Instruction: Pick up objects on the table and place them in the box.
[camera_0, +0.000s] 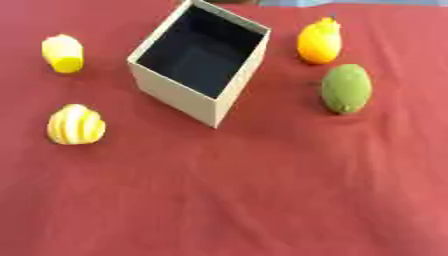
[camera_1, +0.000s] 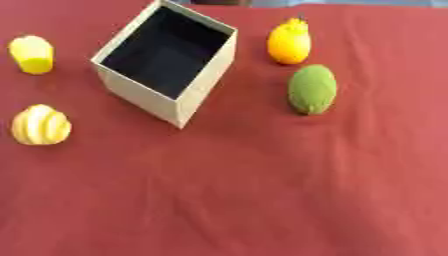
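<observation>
Neither robot hand appears in either eye view, so whether they are released, clenched or grasping cannot be told, and no object can be placed relative to them. A red cloth-covered table (camera_0: 262, 200) fills both views. On it, toward the 12 o'clock edge and slightly left of centre, stands an open-topped beige cardboard box (camera_0: 179, 95) with a dark interior, turned so that one corner points toward 6 o'clock. Nothing can be made out inside the box. At about 9 o'clock from the box, near the left edge, sits a pale yellow rounded fruit-like object (camera_0: 63, 53). At about 7 o'clock from the box lies a yellow-and-white striped rounded object (camera_0: 75, 125), apart from the box wall. On the other side, at about 2 o'clock from the box, stands an orange fruit-shaped object with a small dark stem tip (camera_0: 318, 42). Just beside it, at its 5 o'clock, lies a green oval fruit-like object (camera_0: 346, 88), its long axis running roughly 12 to 6. All four objects rest on the cloth outside the box.
</observation>
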